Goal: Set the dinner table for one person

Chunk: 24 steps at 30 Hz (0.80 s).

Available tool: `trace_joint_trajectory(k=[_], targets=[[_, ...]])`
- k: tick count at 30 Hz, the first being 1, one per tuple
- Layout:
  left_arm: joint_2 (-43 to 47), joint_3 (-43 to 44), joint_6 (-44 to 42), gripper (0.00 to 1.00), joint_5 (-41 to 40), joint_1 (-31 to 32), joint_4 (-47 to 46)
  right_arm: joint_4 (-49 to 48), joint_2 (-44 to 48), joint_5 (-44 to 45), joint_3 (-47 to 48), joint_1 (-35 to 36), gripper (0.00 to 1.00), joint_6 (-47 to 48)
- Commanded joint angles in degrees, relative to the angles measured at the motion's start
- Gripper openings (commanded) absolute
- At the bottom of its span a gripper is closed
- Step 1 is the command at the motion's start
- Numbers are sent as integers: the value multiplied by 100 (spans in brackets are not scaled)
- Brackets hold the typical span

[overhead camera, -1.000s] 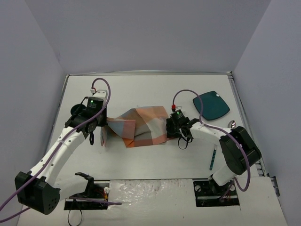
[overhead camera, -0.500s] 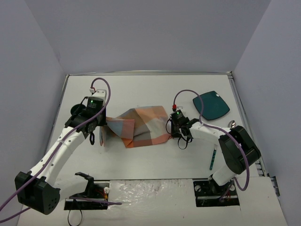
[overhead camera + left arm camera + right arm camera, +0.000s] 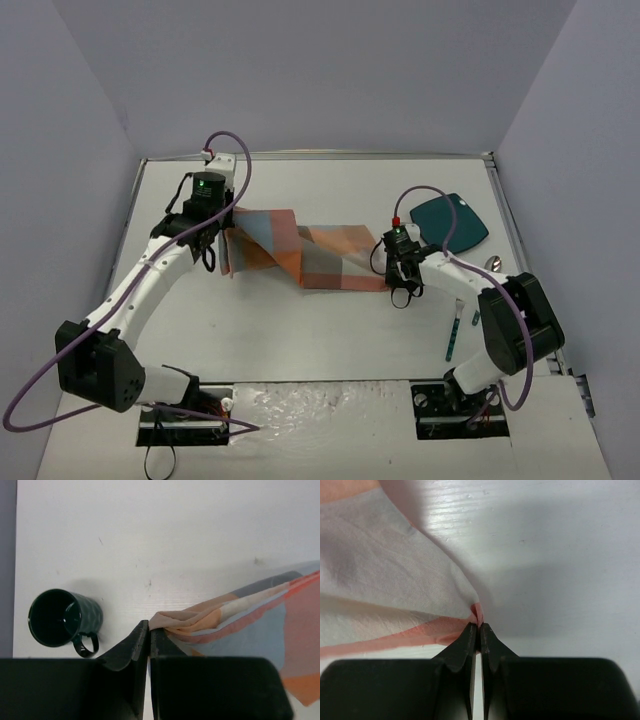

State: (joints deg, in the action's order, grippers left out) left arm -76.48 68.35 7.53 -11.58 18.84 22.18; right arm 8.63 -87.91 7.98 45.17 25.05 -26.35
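An orange-blue-grey plaid placemat (image 3: 312,257) hangs stretched between my two grippers over the white dinner table (image 3: 300,340). My left gripper (image 3: 230,238) is shut on its bunched left corner; in the left wrist view the jaws (image 3: 149,628) pinch the folded cloth (image 3: 240,615). My right gripper (image 3: 390,276) is shut on the right corner; in the right wrist view the tips (image 3: 479,626) clamp the orange edge of the cloth (image 3: 395,590). The cloth is still creased near the left end.
A dark green mug (image 3: 62,617) stands on the table just left of my left gripper. A teal square plate (image 3: 450,222) lies at the back right. A spoon (image 3: 492,264) and a teal-handled utensil (image 3: 453,335) lie along the right side.
My right gripper closed on the placemat's right corner and pulled it rightward. The left arm carried its corner toward the back of the table, so the crumpled cloth is now drawn out long.
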Motion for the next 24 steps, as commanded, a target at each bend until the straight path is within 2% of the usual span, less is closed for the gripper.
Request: trace_joint_trajectory(k=[1,2,6,8,10,13,18,20,24], targets=[[193,143,-325,6,-350,-91,-1053,227,402,78,69,17,0,75],[269,25,-282,11,-375,-91,-1064,226,469,64,42,17,0,69],[773,-822,582,49,-685,-92,-653,193,639,-38,-59,42,0,102],[990,-1133,982,62,-808,-92,-291,165,687,-71,-78,36,0,121],[1152,-1280,1275,70,-853,-100,-70,164,679,-95,-78,44,0,130],[1487,-1280,2058,78,-443,-91,137,94,643,-164,-69,61,0,139],[1189,-970,3360,92,248,125,227,-31,499,-254,-51,88,0,154],[690,-651,3473,97,21,343,324,-73,467,-279,-52,88,0,139],[-371,383,3107,97,-634,939,516,-136,462,-314,-80,100,0,162]])
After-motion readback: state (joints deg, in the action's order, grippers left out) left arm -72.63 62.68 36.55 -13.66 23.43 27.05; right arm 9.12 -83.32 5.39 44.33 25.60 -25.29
